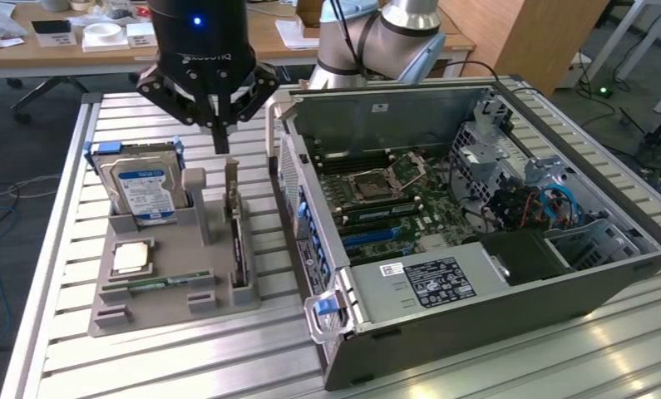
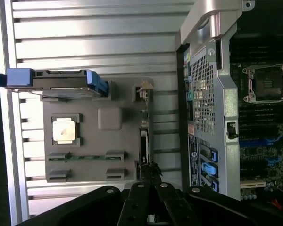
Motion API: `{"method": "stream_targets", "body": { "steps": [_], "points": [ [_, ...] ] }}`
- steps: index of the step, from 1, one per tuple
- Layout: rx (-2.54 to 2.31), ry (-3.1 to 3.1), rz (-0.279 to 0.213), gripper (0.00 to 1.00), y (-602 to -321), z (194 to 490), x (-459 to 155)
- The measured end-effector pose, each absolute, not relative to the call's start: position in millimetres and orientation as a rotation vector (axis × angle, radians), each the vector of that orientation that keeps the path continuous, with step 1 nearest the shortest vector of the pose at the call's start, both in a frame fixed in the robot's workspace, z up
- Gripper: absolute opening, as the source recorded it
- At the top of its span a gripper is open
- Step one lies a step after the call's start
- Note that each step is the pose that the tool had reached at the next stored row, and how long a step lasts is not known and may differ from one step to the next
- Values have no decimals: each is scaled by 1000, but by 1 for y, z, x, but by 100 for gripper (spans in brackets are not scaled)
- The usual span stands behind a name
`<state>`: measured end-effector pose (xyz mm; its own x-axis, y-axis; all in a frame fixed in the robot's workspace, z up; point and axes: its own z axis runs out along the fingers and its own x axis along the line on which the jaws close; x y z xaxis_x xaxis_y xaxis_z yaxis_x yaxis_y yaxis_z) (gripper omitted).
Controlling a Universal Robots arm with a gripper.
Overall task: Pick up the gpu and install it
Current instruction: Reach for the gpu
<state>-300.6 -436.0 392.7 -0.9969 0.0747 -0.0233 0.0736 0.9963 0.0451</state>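
The open computer case (image 1: 552, 291) stands just beside the gray tray (image 1: 158, 316). The hard drive (image 1: 141, 189) sits upright at the tray's far end. The gpu (image 1: 238, 245) stands on edge in the tray's slot nearest the case. My gripper (image 1: 220, 143) hangs above the tray, clenched and empty.

Your claw (image 1: 220, 143) hung with its fingers pressed together close above the gpu (image 1: 238, 249), which stood on edge in the grey holder (image 1: 170, 314) on the bench (image 1: 175, 366). The hard drive (image 1: 144, 193) stood upright nearby. The open computer case (image 1: 496, 307) lay on the exterior view's right.
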Motion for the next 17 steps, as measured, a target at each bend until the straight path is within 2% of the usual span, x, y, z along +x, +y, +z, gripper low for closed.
{"method": "stream_targets", "body": {
  "steps": [17],
  "points": [
    [116, 3114, 69, 11, -446, 393, -307]
  ]
}}
